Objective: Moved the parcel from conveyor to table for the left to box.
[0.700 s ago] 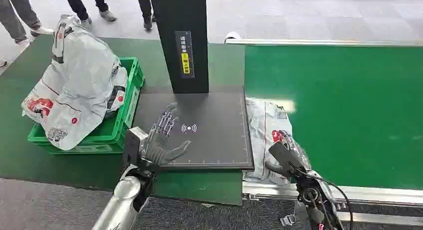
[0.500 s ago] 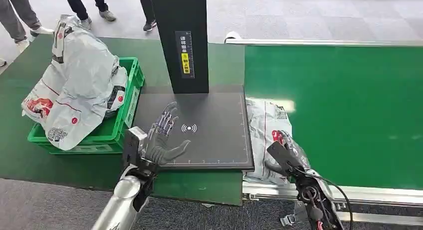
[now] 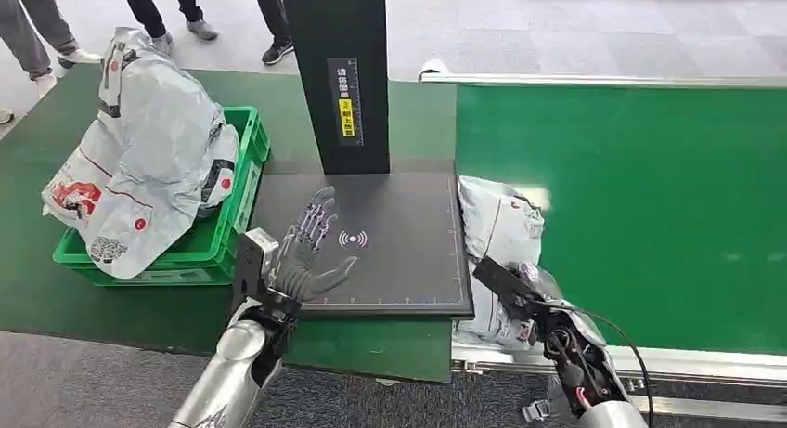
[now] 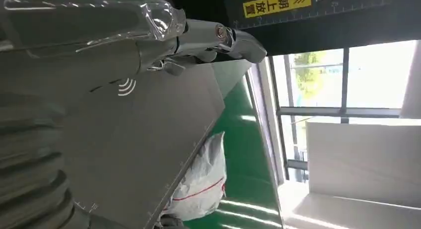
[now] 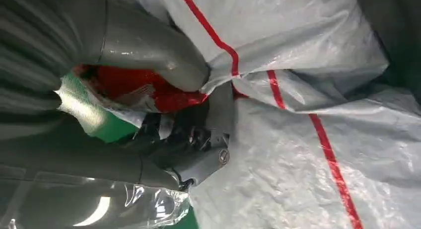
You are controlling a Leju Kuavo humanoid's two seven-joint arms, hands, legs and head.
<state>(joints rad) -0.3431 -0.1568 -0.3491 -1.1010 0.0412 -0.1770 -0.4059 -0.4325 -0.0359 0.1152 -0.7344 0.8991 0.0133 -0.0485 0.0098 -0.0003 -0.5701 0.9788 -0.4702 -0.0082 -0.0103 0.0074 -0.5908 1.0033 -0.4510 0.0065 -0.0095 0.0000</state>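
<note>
The parcel [image 3: 496, 238], a soft grey bag with red marks, lay on the green conveyor [image 3: 650, 214], its edge right beside the black table [image 3: 399, 261]. One corner of it was bunched up near the front rail. The right hand [image 3: 529, 293] had that corner: in the right wrist view the thick thumb [image 5: 164, 60] and dark fingers [image 5: 183, 139] were squeezed together on the crinkled plastic, pinching it tight. I think it held the edge because a floppy bag is easiest to drag by a fold, and the table was just next to it.

The left hand [image 3: 306, 252] hovered over the black table with its fingers spread apart and nothing in them. It looked ready and waiting, so it could take the parcel once it got there.

On the far side of the table stood a tall black post [image 3: 339, 75]. Next to the table sat a green crate [image 3: 218, 228] piled with more grey bags [image 3: 139, 159]. That seemed to be the box the parcel had come from. Some people's legs [image 3: 37, 24] showed further back on the floor.
</note>
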